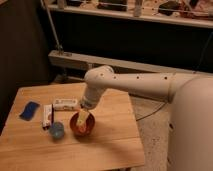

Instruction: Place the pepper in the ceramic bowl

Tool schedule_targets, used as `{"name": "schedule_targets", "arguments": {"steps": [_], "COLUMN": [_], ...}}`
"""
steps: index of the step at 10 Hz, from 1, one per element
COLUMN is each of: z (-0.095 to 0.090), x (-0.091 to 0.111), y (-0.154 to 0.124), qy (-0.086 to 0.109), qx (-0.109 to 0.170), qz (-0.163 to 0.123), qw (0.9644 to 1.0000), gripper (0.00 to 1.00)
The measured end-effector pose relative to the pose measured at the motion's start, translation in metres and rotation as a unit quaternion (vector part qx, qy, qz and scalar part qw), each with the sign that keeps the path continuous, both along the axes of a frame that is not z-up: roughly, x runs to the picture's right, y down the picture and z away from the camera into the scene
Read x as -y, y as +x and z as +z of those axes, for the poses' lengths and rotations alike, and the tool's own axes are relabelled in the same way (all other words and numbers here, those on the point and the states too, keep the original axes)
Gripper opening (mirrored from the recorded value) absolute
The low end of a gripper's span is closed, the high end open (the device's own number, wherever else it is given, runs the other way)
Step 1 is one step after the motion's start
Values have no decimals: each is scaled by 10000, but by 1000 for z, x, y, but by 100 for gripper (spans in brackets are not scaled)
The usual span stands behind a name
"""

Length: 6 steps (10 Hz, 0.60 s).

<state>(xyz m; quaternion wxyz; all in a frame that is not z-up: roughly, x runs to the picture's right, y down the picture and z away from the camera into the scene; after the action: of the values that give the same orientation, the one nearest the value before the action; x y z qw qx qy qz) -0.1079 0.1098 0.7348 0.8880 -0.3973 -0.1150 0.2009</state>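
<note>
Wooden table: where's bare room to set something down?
Free: the wooden table's near strip and right side past the glossy red-orange ceramic bowl. Crowded: left-centre, with flat blue pad, white packets, translucent blue cup and the end effector over the bowl.
</note>
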Motion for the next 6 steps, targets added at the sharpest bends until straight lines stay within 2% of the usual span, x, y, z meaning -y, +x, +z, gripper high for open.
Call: {"name": "schedule_targets", "arguments": {"steps": [1, 3, 5, 6], "z": [-1, 5, 14, 20], "x": [6, 21, 30, 34], "y": [3, 17, 30, 37], "qy": [45, 193, 254, 278], "qx": [-82, -486, -937, -1212], "qz": [74, 334, 603, 797], "qw": [9999, 9981, 9935, 9890], "gripper": [80, 80, 80, 80]}}
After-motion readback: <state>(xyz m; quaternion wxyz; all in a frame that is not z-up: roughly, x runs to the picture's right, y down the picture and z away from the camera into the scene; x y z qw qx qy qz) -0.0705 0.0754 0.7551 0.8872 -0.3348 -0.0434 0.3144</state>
